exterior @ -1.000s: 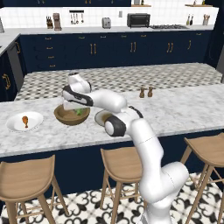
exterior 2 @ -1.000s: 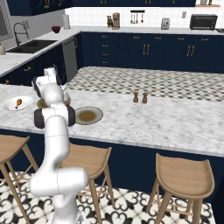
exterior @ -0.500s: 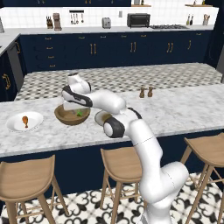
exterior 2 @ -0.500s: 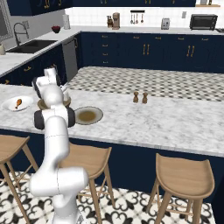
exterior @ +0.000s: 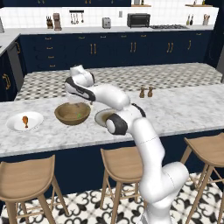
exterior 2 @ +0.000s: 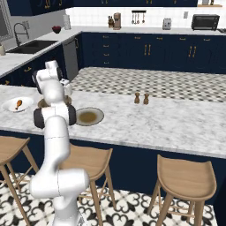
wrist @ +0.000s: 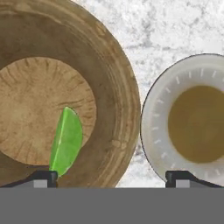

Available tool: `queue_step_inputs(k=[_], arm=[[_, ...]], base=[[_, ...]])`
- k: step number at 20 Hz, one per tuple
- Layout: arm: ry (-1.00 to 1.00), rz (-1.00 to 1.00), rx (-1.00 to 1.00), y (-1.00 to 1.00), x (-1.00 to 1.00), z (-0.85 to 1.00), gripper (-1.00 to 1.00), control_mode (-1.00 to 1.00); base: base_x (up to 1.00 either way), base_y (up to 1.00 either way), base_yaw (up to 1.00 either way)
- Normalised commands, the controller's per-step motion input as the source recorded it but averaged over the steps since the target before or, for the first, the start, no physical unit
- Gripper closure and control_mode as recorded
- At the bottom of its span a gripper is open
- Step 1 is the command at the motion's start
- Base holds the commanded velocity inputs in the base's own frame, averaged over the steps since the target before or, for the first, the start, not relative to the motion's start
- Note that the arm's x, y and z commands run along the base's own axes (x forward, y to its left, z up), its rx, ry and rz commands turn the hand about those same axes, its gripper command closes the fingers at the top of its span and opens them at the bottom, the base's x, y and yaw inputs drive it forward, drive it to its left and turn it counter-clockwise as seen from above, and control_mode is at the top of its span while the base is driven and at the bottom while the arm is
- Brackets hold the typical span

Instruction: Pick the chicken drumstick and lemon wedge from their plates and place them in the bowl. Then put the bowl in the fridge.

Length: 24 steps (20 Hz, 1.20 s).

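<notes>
The brown wooden bowl (exterior: 69, 119) stands on the marble counter, and the green lemon wedge (exterior: 79, 116) lies inside it. In the hand view the lemon wedge (wrist: 66, 142) rests on the bowl's (wrist: 120, 87) floor near the left fingertip. My gripper (wrist: 111, 179) hovers open above the bowl's right rim with nothing between its fingers. The gripper (exterior: 83, 102) hangs just over the bowl. The grey-rimmed plate (wrist: 154, 124) with a brownish centre sits empty beside the bowl. Left of the bowl, the drumstick (exterior: 25, 120) lies on the white plate (exterior: 15, 125).
Two small shakers (exterior: 146, 92) stand further right on the counter (exterior: 183, 109). Wooden stools (exterior: 123, 162) line the near side. The arm hides most of the bowl in the right base view, where the drumstick (exterior 2: 18, 104) and grey-rimmed plate (exterior 2: 89, 116) show.
The hand has risen a little above the bowl. The lemon wedge lies still inside the bowl, and the plates have not moved.
</notes>
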Motion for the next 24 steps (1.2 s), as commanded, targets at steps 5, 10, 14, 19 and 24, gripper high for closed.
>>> queue_step_inputs(k=[5, 10, 14, 19, 24], arm=[[-0.3, 0.11, 0.14, -1.0, -0.97, -0.28, -1.0, -1.0], [-0.55, 0.24, 0.25, -1.0, -1.0, -0.71, -1.0, -1.0], [-0.41, 0.22, 0.25, -1.0, -1.0, 0.14, -1.0, -1.0], [-0.02, 0.04, 0.14, -0.95, -1.0, 0.79, -1.0, -1.0], [0.14, -0.07, 0.11, -0.69, -0.97, 0.98, -1.0, -1.0]], base=[[0.0, 0.0, 0.0], [0.0, 0.0, 0.0], [0.0, 0.0, 0.0], [0.0, 0.0, 0.0], [0.0, 0.0, 0.0]])
